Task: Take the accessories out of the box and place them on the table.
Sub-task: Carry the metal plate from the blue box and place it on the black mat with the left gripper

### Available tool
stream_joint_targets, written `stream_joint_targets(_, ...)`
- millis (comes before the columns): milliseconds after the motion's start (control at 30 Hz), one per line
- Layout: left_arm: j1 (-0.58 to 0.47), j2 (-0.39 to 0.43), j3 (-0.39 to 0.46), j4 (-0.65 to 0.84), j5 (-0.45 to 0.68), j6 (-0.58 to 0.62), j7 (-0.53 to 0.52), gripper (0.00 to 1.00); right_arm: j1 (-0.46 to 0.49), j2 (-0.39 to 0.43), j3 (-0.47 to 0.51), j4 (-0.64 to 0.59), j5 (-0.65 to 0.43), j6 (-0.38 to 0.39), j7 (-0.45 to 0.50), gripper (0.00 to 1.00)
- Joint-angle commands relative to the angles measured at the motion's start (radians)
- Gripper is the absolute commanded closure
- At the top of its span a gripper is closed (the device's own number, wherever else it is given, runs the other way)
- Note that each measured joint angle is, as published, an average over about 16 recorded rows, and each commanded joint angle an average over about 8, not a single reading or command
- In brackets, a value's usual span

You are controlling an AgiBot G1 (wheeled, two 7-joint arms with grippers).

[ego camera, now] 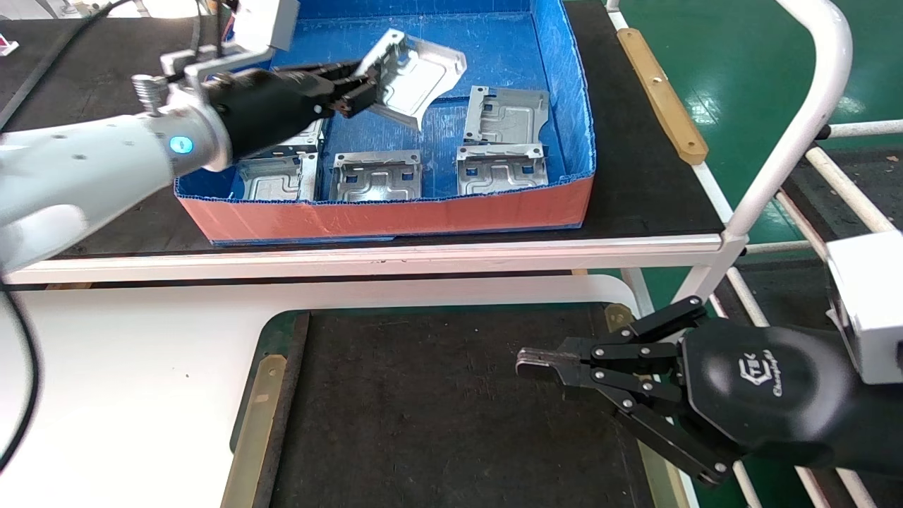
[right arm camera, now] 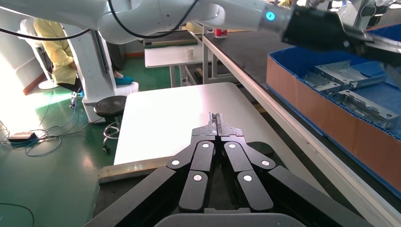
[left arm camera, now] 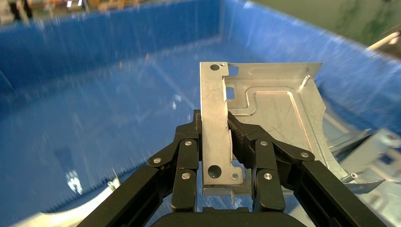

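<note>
- Hanging tilted above the box floor, one silver stamped sheet-metal plate with embossed ridges [ego camera: 416, 74] was clear of the other plates, gripped by its holed flange [left arm camera: 215, 137].
- The left gripper [ego camera: 360, 88], black and reaching in over the box's left side, had its fingers [left arm camera: 187, 156] pinched on that flange from both sides.
- The wide shallow blue corrugated-plastic box with an orange-red outer wall [ego camera: 395, 212] sat on a black-matted bench with a white front rail [ego camera: 423, 250].
- Inside it, three more plates lay flat in plain view: one near the right wall [ego camera: 506, 113], one in front of that [ego camera: 502, 168], and one at the front middle [ego camera: 376, 176].
- Further plates [ego camera: 279, 176] at the front left were partly hidden by the left arm, so their number could not be told.
- The white-topped table with a dark mat and green border [ego camera: 141, 367] stood nearer the robot, below the bench.
- The right gripper [ego camera: 529, 365] hung over the mat's right side, its fingers pressed together with nothing between them.
</note>
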Motion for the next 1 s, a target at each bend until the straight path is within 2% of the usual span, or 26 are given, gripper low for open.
stream_joint_targets(33,0.017,-0.028,-0.024,-0.045,-0.037,0.023,0.035,1.00,0.000,0.000,0.000,0.000,0.000,0.000,0.000,0.96)
stream_joint_targets(267,0.074,-0.123,-0.146,-0.062,-0.220,0.207,0.234,1.00,0.000,0.000,0.000,0.000,0.000,0.000,0.000,0.08)
stream_joint_targets(300,0.082,-0.136,-0.159,-0.052,-0.241,0.241,0.266,1.00,0.000,0.000,0.000,0.000,0.000,0.000,0.000,0.00)
stream_joint_targets(567,0.130,-0.232,-0.218,0.100,-0.345,0.529,0.504,1.00,0.000,0.000,0.000,0.000,0.000,0.000,0.000,0.00)
stream_joint_targets(800,0.132,-0.295,-0.234,0.245,-0.401,0.806,0.653,1.00,0.000,0.000,0.000,0.000,0.000,0.000,0.000,0.00)
stream_joint_targets(1000,0.145,-0.325,-0.198,0.307,-0.397,0.929,0.746,1.00,0.000,0.000,0.000,0.000,0.000,0.000,0.000,0.00)
